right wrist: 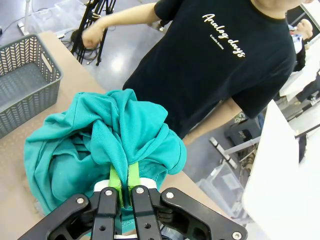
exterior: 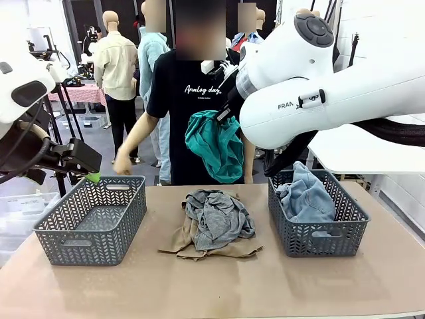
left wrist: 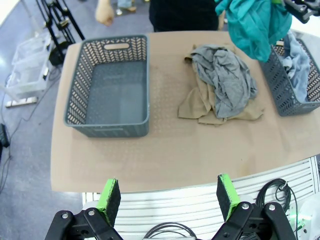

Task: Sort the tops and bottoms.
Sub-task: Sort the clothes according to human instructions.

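Your right gripper [right wrist: 124,180] is clamped tight on a fold of the teal green cloth top [exterior: 214,146]. The green pads are pressed together with the fabric bunched up between them. The top dangles straight down from that pinch, so its long axis is vertical, and the loose bulk hangs below the fingers in a crumpled lump. It's well up off the tan table [exterior: 199,286], in front of the person in the black printed t-shirt [exterior: 189,93], roughly in line with the middle pile. Your left gripper [left wrist: 167,195] has its jaws spread wide with nothing in them, and it's sitting high by the left grey plastic lattice basket [exterior: 89,226]. For the count, there are three tops. One is the teal one in the air, and the crumpled grey cloth top [exterior: 219,216] lies on the khaki tan cloth top [exterior: 212,247] mid-table between the baskets. There's one pair of bottoms, the faded light blue denim garment [exterior: 307,196], heaped in the right basket and poking above its rim. That makes two baskets.
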Action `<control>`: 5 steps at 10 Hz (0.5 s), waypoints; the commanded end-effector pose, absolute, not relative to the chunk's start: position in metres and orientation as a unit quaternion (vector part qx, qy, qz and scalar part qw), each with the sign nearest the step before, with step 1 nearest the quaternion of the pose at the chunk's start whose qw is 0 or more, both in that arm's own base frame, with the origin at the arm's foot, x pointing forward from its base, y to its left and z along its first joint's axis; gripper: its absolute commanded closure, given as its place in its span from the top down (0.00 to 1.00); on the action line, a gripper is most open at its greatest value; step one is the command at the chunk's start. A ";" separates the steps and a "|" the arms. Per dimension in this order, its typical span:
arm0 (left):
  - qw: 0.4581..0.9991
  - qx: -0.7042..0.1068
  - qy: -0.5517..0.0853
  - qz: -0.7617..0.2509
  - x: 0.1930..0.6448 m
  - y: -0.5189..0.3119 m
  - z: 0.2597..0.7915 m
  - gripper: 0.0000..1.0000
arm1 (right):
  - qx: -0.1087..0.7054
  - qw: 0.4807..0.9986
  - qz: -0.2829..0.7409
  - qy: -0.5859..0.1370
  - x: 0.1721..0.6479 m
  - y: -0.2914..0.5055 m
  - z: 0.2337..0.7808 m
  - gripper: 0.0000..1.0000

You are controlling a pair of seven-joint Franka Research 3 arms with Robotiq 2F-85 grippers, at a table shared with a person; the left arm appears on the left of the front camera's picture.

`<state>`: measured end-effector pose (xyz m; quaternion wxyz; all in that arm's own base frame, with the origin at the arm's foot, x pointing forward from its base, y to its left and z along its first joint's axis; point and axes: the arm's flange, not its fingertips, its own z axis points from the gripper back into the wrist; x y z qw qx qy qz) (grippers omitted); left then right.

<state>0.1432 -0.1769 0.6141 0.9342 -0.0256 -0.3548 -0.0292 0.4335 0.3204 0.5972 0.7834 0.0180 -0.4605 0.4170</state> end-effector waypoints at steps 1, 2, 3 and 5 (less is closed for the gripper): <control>0.935 -0.028 -0.350 -0.038 0.142 -0.175 0.616 1.00 | 0.023 0.784 0.417 -0.460 0.434 0.319 0.602 0.00; 0.935 -0.028 -0.350 -0.038 0.142 -0.175 0.616 1.00 | 0.023 0.784 0.417 -0.460 0.434 0.319 0.602 0.00; 0.935 -0.028 -0.350 -0.038 0.142 -0.175 0.616 1.00 | 0.023 0.784 0.417 -0.460 0.434 0.319 0.602 0.00; 0.935 -0.028 -0.350 -0.038 0.142 -0.175 0.616 1.00 | 0.023 0.784 0.417 -0.460 0.434 0.319 0.602 0.00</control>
